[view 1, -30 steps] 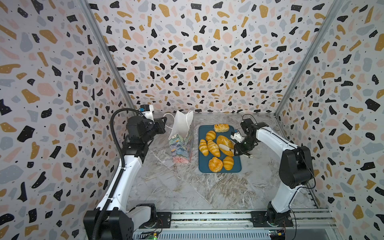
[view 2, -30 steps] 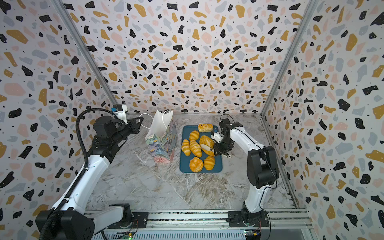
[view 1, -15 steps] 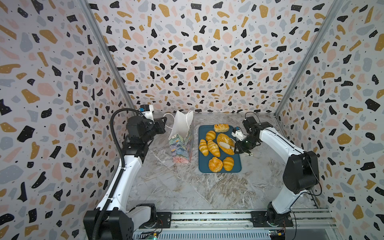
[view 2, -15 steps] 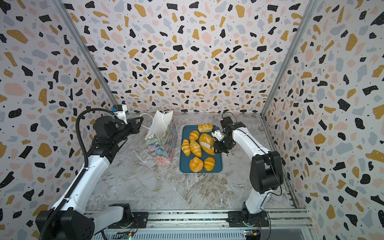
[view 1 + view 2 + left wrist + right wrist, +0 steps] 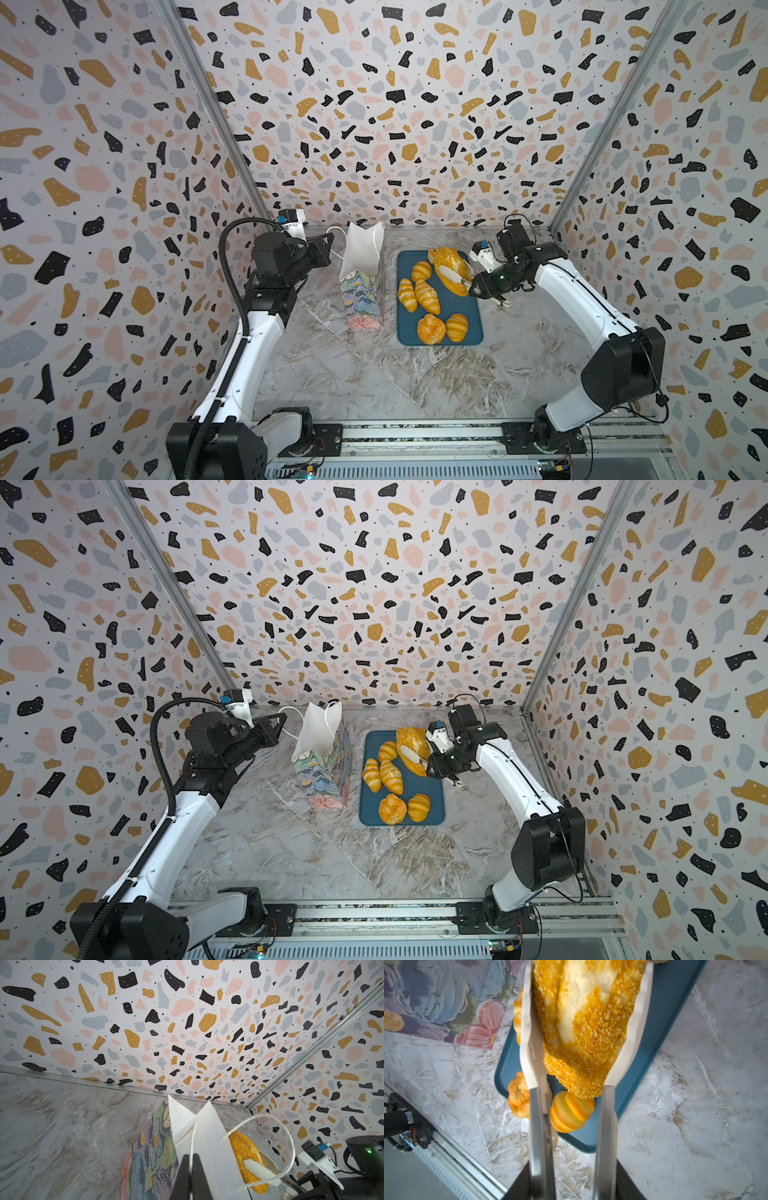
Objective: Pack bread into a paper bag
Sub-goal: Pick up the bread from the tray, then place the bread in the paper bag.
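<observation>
Over the tray (image 5: 469,316), right claw (image 5: 482,286) squeezes tongs (image 5: 538,1126) onto the seeded loaf (image 5: 583,1043), left claw (image 5: 190,1159) pinches the paper bag (image 5: 361,291) by its handle (image 5: 194,1136): nothing packed yet, I reckon.

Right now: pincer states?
Left pincer: closed on white cord handle of pastel paper bag.
Right pincer: closed on white-tipped metal tongs clamping flat seeded oval loaf.

Bright even overhead light, faint soft shadows, wide-angle bending at edges, left fingers (image 5: 201,1180) perhaps slightly blurred
</observation>
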You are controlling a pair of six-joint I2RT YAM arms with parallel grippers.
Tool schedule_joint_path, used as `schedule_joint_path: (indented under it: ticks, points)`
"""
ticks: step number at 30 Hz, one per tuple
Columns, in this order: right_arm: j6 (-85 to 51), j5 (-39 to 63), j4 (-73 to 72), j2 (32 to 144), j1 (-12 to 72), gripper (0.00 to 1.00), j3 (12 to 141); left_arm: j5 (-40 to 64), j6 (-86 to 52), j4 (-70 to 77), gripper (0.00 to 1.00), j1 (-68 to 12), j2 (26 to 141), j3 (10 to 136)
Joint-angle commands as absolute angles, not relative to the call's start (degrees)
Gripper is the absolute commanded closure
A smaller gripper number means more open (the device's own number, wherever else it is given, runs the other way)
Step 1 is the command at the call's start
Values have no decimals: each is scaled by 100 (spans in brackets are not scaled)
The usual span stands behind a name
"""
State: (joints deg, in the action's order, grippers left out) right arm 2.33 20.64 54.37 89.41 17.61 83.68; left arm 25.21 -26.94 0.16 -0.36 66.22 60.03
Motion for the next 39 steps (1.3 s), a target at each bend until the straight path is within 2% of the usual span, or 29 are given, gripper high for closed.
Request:
schedule_joint_path:
  ticks: [1, 24, 39]
  points:
    - [48, 2320, 5121, 8549, 1861, 72, 8794, 2655, -2852, 373, 100, -11, 6451, 6052]
    - [-652, 1968, 4513, 8578, 2706, 73, 10334, 2650, -3152, 489, 100, -9, 6365, 5846]
    - [-817, 1405, 4562, 9232, 3585, 74, 11852, 2666, -3217, 554, 100, -9, 6371, 5825]
